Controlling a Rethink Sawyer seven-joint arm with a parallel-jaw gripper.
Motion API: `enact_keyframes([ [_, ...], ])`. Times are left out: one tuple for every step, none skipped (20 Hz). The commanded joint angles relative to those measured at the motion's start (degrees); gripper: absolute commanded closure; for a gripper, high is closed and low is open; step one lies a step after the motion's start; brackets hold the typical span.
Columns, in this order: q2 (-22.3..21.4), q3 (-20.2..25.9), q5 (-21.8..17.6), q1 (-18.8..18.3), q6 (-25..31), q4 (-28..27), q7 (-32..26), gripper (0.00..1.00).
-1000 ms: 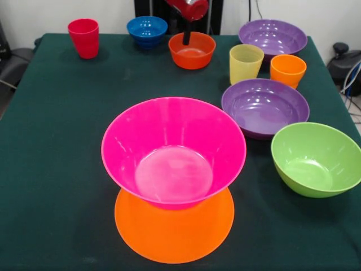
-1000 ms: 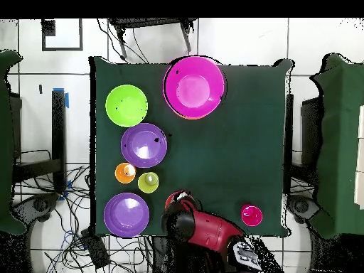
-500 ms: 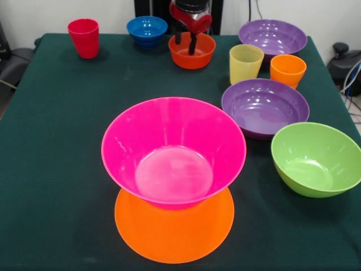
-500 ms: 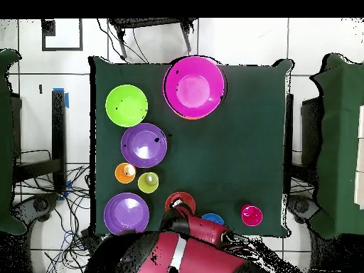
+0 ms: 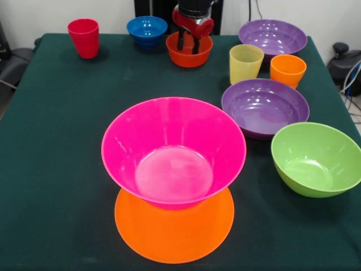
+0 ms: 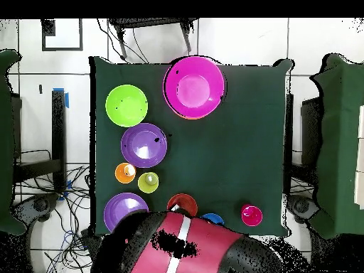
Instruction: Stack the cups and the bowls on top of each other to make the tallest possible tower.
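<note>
The small red-orange bowl [image 5: 189, 49] at the table's [image 5: 56, 141] far edge is my target: my gripper [image 5: 189, 44] has its jaws spread, both inside the rim, not closed. I judge it's bound for the pink bowl [image 5: 174, 149] on the upturned orange bowl [image 5: 175, 231].

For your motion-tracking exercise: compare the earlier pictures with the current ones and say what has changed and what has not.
The gripper turned from a tilted pose to upright and came down at the small red-orange bowl; its jaws now reach down at the far rim. That bowl has slid slightly left and away from the front camera. The pink bowl on the orange bowl, the cups and the other bowls stayed put.
</note>
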Motion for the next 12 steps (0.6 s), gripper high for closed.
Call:
enact_keyframes([
  [7.90,4.84,-0.13,-0.29,-0.77,-6.66,5.84,0.00],
  [7.37,4.63,-0.37,-0.67,0.05,-7.69,4.93,0.00],
  [6.84,4.42,-0.60,-1.04,0.86,-8.71,4.03,0.00],
  [6.20,3.96,-0.85,-1.28,1.68,-10.06,2.97,0.00],
  [5.78,4.18,-1.47,-2.22,2.78,-11.46,1.91,0.00],
  [5.36,4.40,-2.09,-3.15,3.88,-12.85,0.85,0.00],
  [5.04,4.39,-2.67,-3.72,4.47,-14.21,-0.03,0.00],
  [4.78,4.63,-3.32,-4.47,5.51,-15.51,-0.90,0.00],
  [4.53,4.55,-3.81,-4.77,6.06,-16.53,-1.42,0.00],
  [4.27,4.46,-4.31,-5.07,6.60,-17.56,-1.93,0.00],
  [4.13,4.19,-4.83,-5.13,6.82,-18.53,-2.27,0.00],
  [4.18,4.49,-5.59,-5.71,7.30,-19.46,-2.54,0.00],
])
